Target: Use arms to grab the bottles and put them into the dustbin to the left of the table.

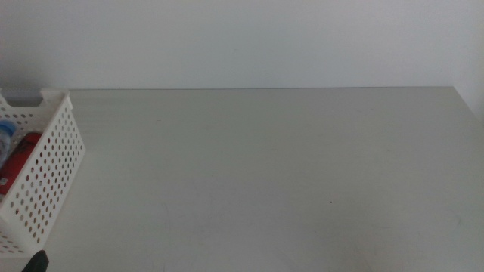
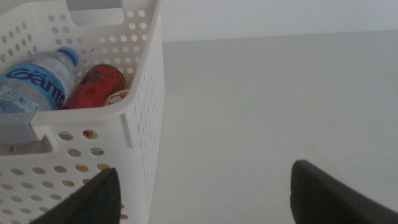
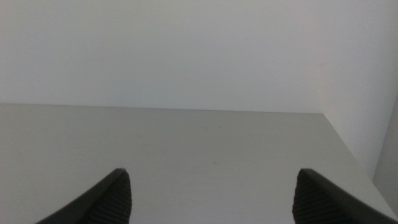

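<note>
Fingers on the left gripper (image 2: 202, 190) are spread wide, hanging just beside the dustbin (image 2: 144, 74) with nothing held. Water bottle (image 2: 34, 87) and red can (image 2: 94, 86) lie inside it. Right gripper (image 3: 211, 193) is released too, over the bare table (image 1: 265, 174).

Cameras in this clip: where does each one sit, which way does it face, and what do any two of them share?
Middle view: above the table, looking forward and down; the dustbin sits at the left edge, and a dark tip of the left gripper shows at the bottom.
Left wrist view: on the left arm, facing the dustbin holding a water bottle and red can; left gripper open.
Right wrist view: on the right arm, facing bare table and wall; right gripper open.
Shared: middle and left wrist views both show the dustbin, bottle and can.
</note>
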Robot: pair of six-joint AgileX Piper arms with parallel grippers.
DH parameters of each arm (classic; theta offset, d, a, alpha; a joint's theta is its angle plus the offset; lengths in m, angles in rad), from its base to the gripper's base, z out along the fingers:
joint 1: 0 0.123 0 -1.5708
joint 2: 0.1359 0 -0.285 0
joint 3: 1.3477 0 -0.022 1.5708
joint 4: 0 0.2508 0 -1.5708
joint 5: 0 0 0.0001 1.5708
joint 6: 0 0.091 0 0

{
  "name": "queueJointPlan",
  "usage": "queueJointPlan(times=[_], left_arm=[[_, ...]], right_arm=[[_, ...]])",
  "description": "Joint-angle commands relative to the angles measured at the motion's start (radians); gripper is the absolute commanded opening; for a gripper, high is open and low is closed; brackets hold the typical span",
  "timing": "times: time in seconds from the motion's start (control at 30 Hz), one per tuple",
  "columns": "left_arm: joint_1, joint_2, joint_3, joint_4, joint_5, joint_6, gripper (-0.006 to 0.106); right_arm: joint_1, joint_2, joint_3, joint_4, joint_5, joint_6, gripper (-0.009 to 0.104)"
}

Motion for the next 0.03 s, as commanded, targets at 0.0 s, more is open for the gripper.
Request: queueJointPlan(times=[0.0], left_arm=[[0.001, -0.027, 0.003, -0.016, -0.079, -0.011, 0.093]], right_arm=[[-0.006, -0.021, -0.009, -0.004, -0.076, -0.009, 0.066]])
